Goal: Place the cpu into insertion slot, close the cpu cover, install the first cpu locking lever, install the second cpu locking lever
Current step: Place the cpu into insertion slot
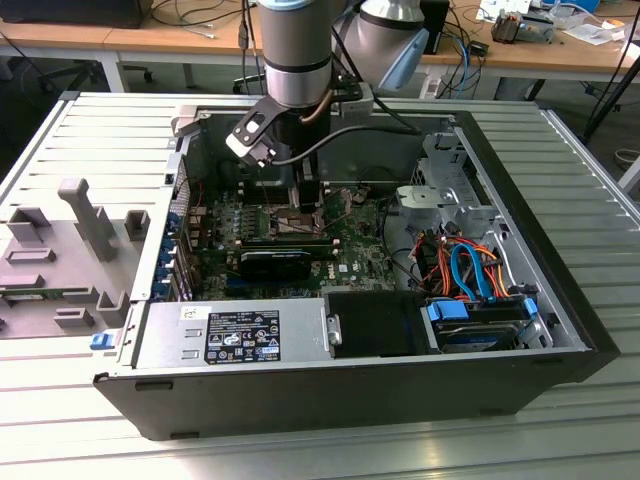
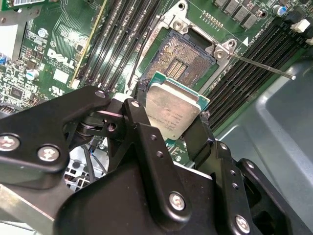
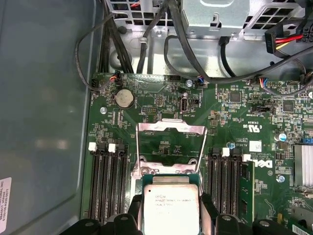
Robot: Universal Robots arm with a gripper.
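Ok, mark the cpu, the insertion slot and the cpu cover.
cpu [image 2: 173, 113]: second wrist view, silvery top face.
insertion slot [image 2: 178, 58]: second wrist view, dark pin field.
cpu cover [image 3: 168, 128]: first wrist view, frame's end bar.

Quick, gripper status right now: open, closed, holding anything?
The gripper is closed, holding the cpu by its edges; the insertion slot is empty.

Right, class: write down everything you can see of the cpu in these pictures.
The cpu is a flat square chip: a dull silvery metal lid with faint print, on a thin green board that shows at its edges. The gripper holds it by two opposite sides between black fingers. It hangs clear of the open insertion slot, not yet seated, with the cpu cover swung up.
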